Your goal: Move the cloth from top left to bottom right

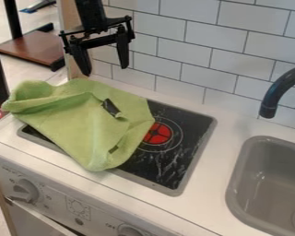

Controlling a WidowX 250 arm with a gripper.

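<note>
So, nearest us we've got two knobs (26,190) on the front panel (78,207), one at the left and one by the bottom edge. Over on the right of the table (208,184) there's one grey sink (236,184). Then our one green cloth (82,115), kinda rumpled, lying across the left part of the one black stove (187,159) and spilling past its left edge. We count two dark spots on it, one bigger than the other, but can't tell what they are. One red burner (158,133) peeks out just beside the cloth's right edge. Further back, one dark tap (270,103) curves over at the right, and one claw hangs (105,70) at upper left, near the cloth's back edge. It's wide, two fingers well apart, pointing down. Behind that, one white tiled wall (193,50), plus one brown board (32,48) at far left.
</note>
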